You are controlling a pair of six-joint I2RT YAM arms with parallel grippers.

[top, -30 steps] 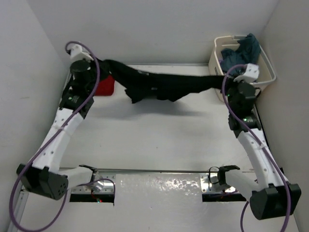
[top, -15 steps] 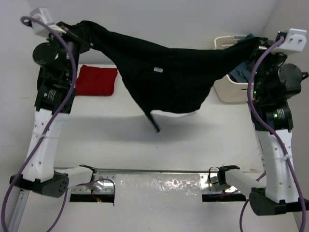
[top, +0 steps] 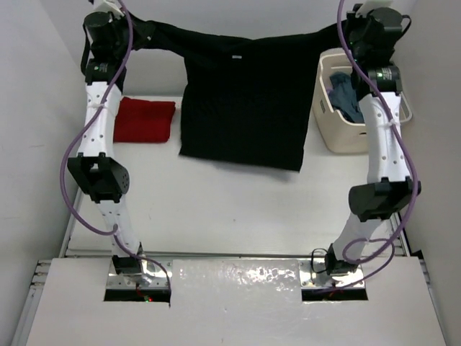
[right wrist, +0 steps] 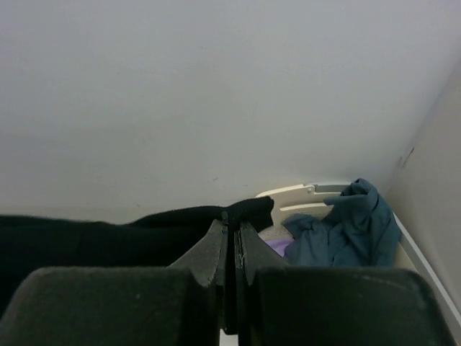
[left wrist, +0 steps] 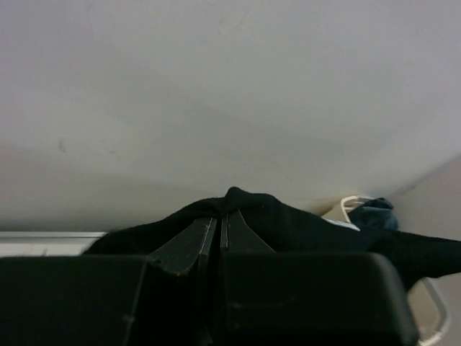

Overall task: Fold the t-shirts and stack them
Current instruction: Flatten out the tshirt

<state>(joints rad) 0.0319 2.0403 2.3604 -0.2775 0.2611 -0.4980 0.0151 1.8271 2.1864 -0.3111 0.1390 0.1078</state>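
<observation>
**A:** How much room is there on the table (top: 230,209)?

**B:** A wide bare stretch lies left of the tub (top: 330,137) and nearer than it. White walls stand just behind the tub, close on its right, and far to its left.

**A:** Where's the black shirt (top: 245,108)?

**B:** In the air left of the tub, stretched sleeve to sleeve. Its body hangs flat. I can't tell whether the hem touches the table.

**A:** And the others?

**B:** The red shirt (top: 144,119) lies folded on the table, well left of the tub. The blue shirt (top: 348,97) is heaped inside the tub, with the lavender shirt (right wrist: 277,247) under it.

**A:** Grippers?

**B:** The left gripper (left wrist: 223,216) is clenched on one sleeve end, high up and far left of the tub. The right gripper (right wrist: 232,225) pinches the other sleeve, high above the tub's rim.
</observation>
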